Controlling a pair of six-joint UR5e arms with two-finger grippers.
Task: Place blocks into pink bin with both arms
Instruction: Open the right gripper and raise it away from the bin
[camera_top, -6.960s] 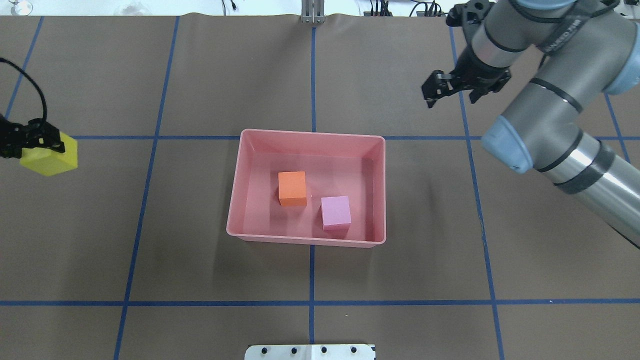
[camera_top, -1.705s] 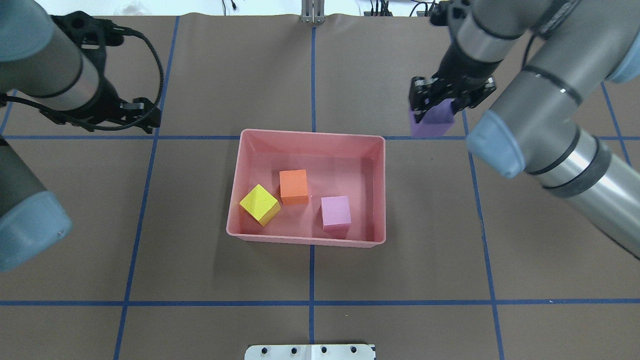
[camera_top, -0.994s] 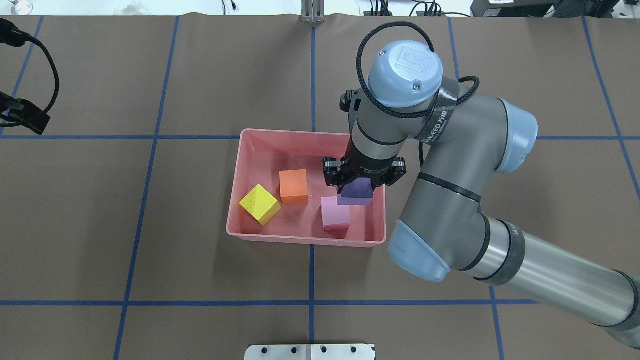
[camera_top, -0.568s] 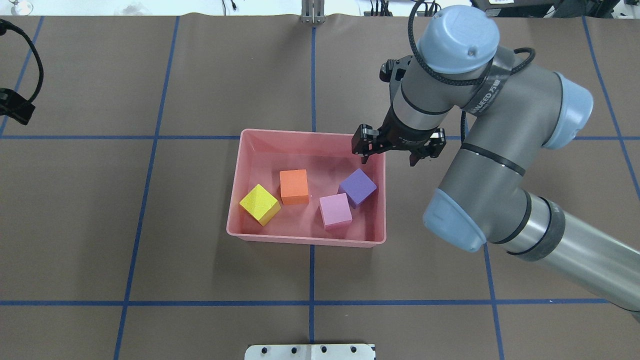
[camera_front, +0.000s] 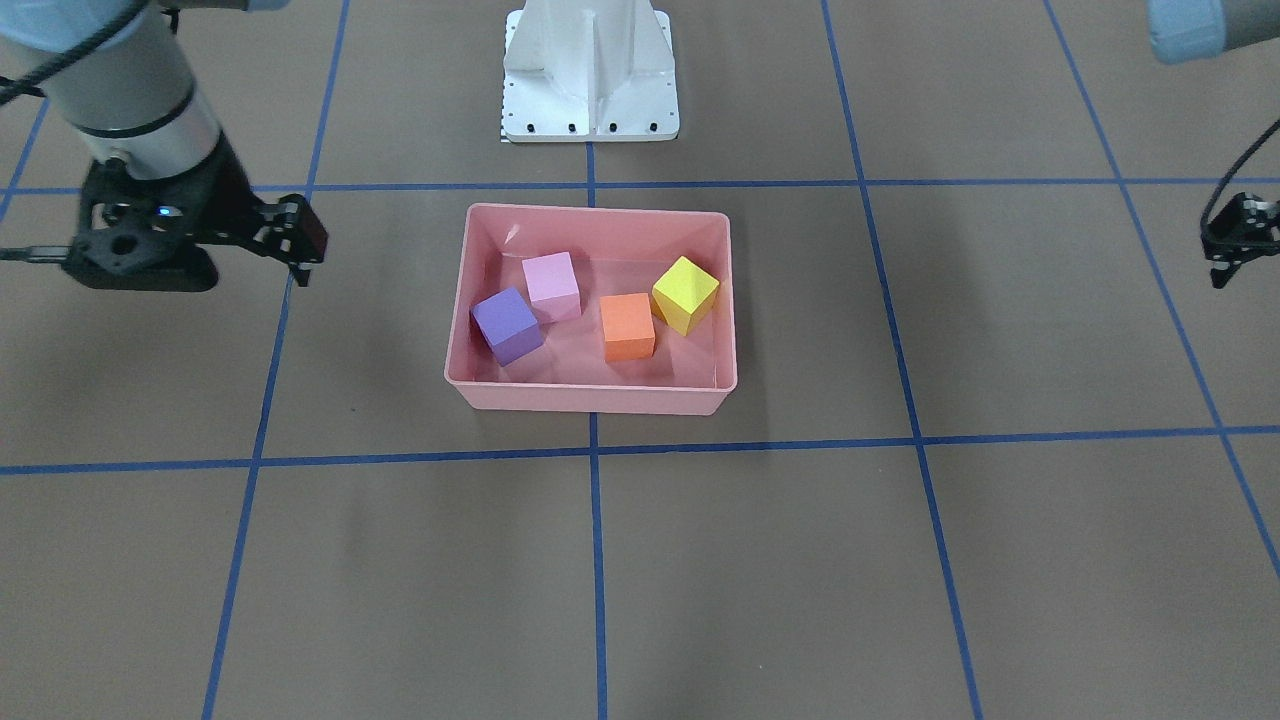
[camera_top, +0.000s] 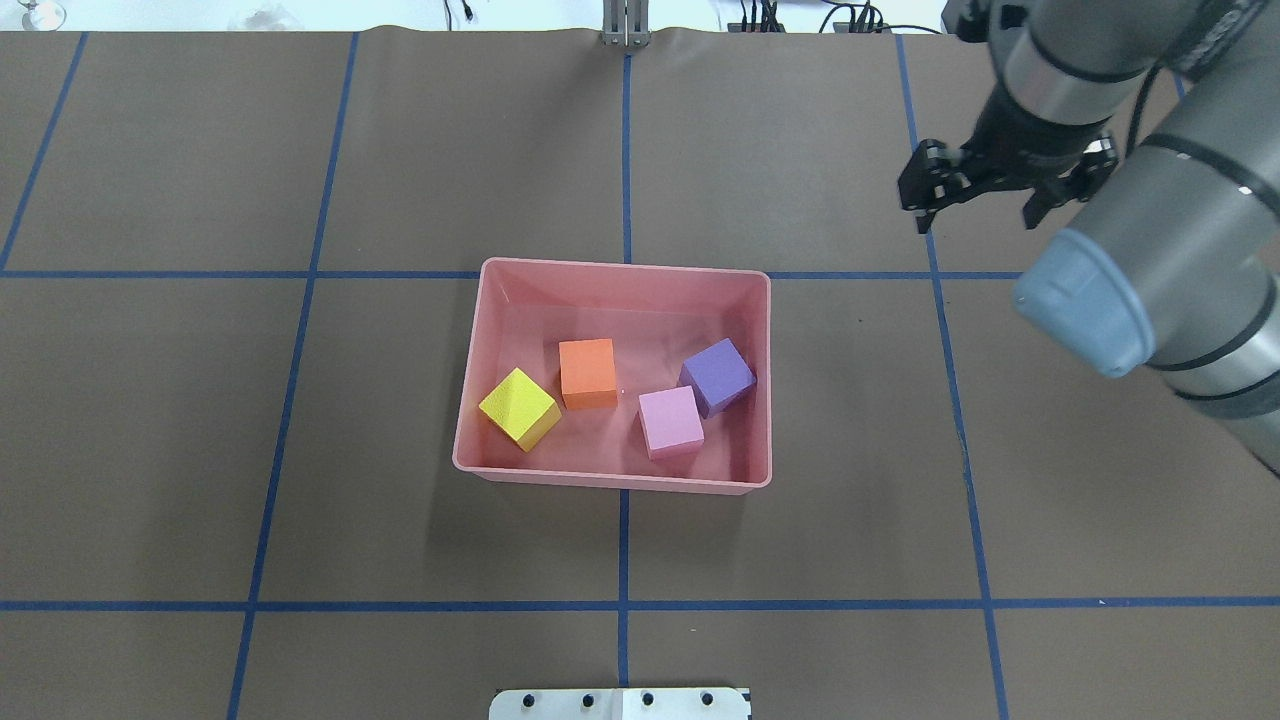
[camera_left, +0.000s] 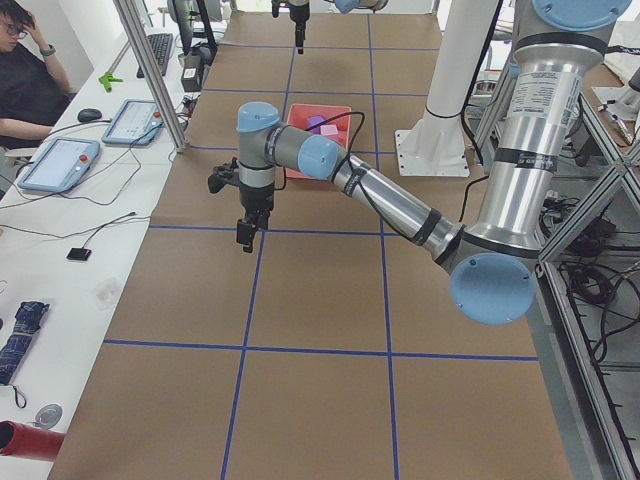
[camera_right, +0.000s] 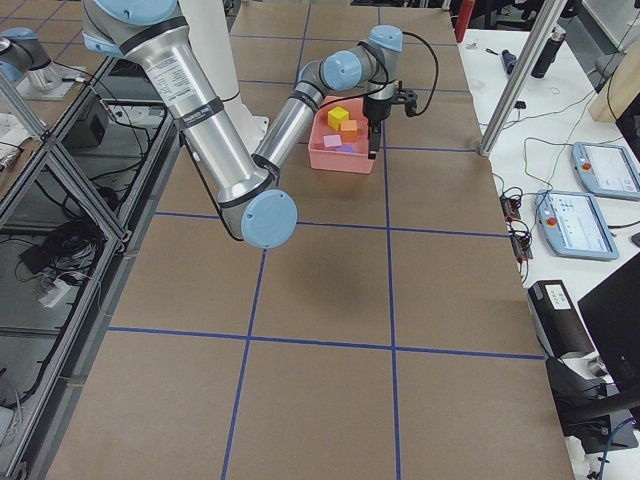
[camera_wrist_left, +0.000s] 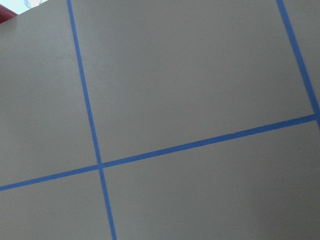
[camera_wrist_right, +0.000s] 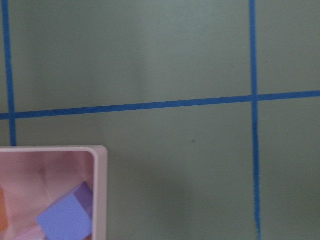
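The pink bin (camera_top: 480, 375) sits mid-table and holds all the blocks: yellow (camera_top: 519, 408), orange (camera_top: 587, 372), pale pink (camera_top: 670, 421) and purple (camera_top: 717, 376). The purple block rests tilted against the pale pink one. The bin also shows in the front view (camera_front: 590, 397). My right gripper (camera_top: 985, 195) hangs open and empty, beyond and to the right of the bin; it also shows in the front view (camera_front: 195, 245). My left gripper (camera_front: 1240, 240) is at the front view's right edge, far from the bin, one splayed finger showing, nothing in it. The right wrist view shows the bin's corner (camera_wrist_right: 100, 155) and the purple block (camera_wrist_right: 65, 220).
The brown table mat carries a grid of blue tape lines (camera_top: 622, 604). The white pedestal base (camera_front: 590, 70) stands behind the bin. An operator (camera_left: 25, 70) sits at a side table with tablets (camera_left: 60, 160) past the table's left end.
The right gripper let go of the purple block into the bin, then rose and drew back to the far right. The left gripper moved out of the overhead view.
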